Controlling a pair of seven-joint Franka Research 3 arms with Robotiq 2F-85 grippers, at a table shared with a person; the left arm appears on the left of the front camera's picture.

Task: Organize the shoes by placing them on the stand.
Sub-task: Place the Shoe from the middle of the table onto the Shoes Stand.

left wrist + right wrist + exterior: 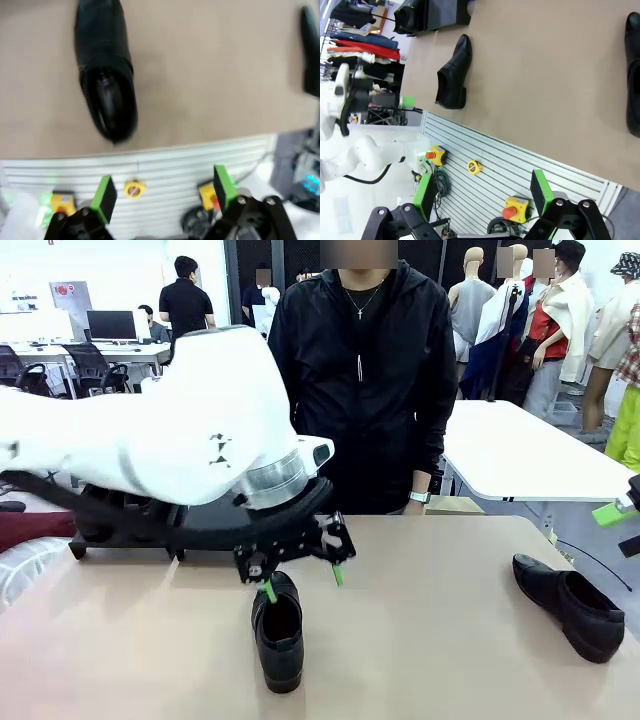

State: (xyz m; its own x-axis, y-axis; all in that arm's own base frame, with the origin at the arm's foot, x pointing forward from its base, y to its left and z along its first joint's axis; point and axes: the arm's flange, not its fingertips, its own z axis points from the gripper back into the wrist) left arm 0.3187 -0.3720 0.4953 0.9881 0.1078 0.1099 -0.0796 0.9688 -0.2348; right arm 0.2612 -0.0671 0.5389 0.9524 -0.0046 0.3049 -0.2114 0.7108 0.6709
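Observation:
One black shoe [278, 632] lies in the middle of the tan table, toe away from me. My left gripper [304, 583] hovers open just over its toe end, one green pad above the shoe's opening. In the left wrist view the same shoe [106, 75] lies beyond the open left gripper [165, 192]. A second shoe [568, 606] lies at the right. My right gripper [620, 525] shows at the right edge, and the right wrist view shows this gripper [482, 192] open and empty off the table's near edge. The black stand [205, 527] sits at the back left, with a shoe [412, 14] on it.
A person in a black jacket [360, 370] stands at the far side, behind the table. My left arm [150, 440] covers much of the stand. A white table [530, 455] stands at the back right. A yellow tape measure [473, 167] lies below the table's near edge.

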